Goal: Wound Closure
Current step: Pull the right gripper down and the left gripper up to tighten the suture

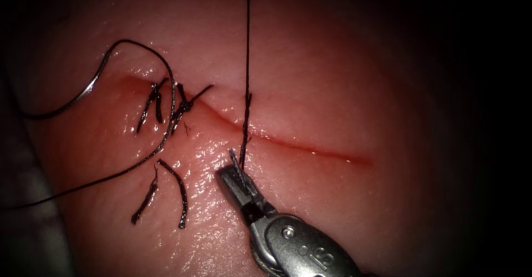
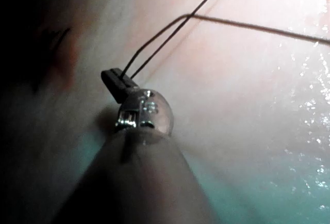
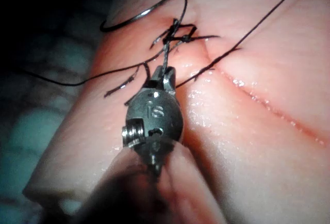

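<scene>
The right tool, just below the cut in the glistening tissue, pinches a short thread end; the left tool clamps the long strand running upward. The needle, thin, stiff and likely slippery, lies free at the cut's left end beside finished stitches, best gripped mid-curve.

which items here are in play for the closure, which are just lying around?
In play:
- right end effector, shut on black thread at the cut
- left end effector, shut on that thread
- red slit-like cut in pale pink tissue

Lying about:
- curved steel needle, left of the cut, unheld
- black cut thread ends
</scene>
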`<state>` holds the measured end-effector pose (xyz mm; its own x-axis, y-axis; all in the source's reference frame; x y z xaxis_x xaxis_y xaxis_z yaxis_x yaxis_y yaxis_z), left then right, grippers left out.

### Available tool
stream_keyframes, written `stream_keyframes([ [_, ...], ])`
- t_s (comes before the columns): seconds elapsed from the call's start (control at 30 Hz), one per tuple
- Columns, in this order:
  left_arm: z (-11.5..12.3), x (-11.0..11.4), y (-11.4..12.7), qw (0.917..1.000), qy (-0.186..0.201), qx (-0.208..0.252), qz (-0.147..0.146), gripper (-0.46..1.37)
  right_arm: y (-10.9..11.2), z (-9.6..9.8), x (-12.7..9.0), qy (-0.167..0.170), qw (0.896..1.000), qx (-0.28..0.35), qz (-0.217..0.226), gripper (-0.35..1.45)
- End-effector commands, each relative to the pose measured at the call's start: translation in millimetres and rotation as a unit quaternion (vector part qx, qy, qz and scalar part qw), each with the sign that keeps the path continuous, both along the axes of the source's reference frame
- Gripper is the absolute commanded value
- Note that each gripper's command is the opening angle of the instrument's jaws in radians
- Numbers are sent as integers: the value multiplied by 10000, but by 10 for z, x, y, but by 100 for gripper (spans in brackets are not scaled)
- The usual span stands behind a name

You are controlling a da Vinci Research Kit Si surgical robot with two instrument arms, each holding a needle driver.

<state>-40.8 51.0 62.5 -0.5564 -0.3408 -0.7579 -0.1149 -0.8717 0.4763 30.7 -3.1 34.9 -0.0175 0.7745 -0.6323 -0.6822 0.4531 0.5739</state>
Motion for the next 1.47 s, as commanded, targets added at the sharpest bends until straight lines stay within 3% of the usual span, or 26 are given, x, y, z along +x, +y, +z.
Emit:
stream_keyframes([
  [0.03,1,0,1,10000,6,8,-2,-35,-3,-2,2,35,10000,-11,-56,-35],
  [0.53,19,1,10,10000,36,-24,1,-35,-29,-1,22,-58,9942,-678,-833,-35],
  [1.47,12,2,-3,10000,50,-16,19,-35,-27,1,24,-227,9882,-1098,-1043,-35],
])
